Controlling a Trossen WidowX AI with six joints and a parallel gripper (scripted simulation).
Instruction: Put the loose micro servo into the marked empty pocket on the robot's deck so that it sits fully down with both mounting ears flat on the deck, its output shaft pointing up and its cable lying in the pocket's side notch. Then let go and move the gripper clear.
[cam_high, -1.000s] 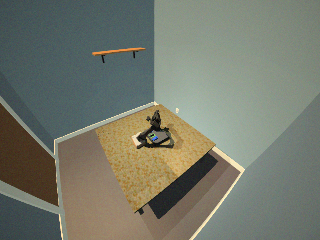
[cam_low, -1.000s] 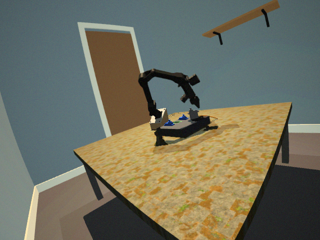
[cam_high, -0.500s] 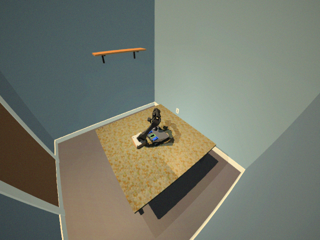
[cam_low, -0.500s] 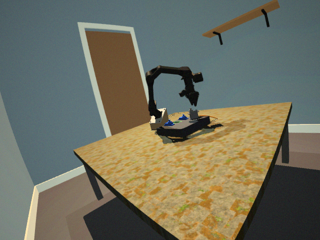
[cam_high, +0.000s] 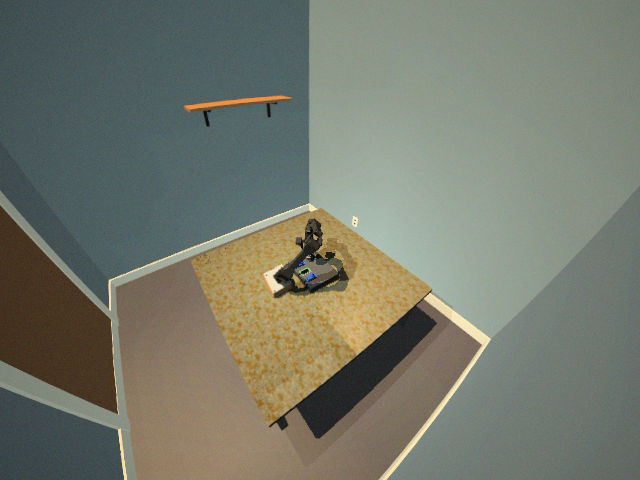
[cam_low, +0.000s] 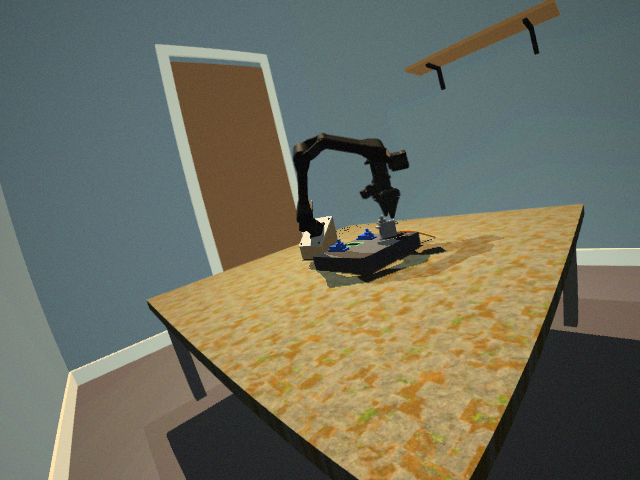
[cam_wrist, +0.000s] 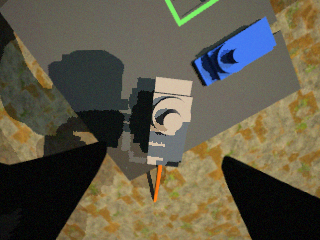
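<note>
My pincer (cam_wrist: 160, 195) is spread wide and grasps nothing — it hangs just above the servo (cam_wrist: 167, 122). The servo stands on a corner of the deck (cam_wrist: 100, 30), shaft up, its long axis toward the deck's edge, orange cable (cam_wrist: 158, 182) hanging over the desk (cam_wrist: 260, 130). The green-marked pocket (cam_wrist: 192, 10) is not filled — grasping, carrying and seating all remain.

A: Top view: high in a room corner, looking steeply down, far from the mottled orange-brown table (cam_high: 289, 335).

B: Exterior: low, near the table edge. Wrist: straight down, close. All share the dark grey flat deck (cam_wrist: 125, 45).
</note>
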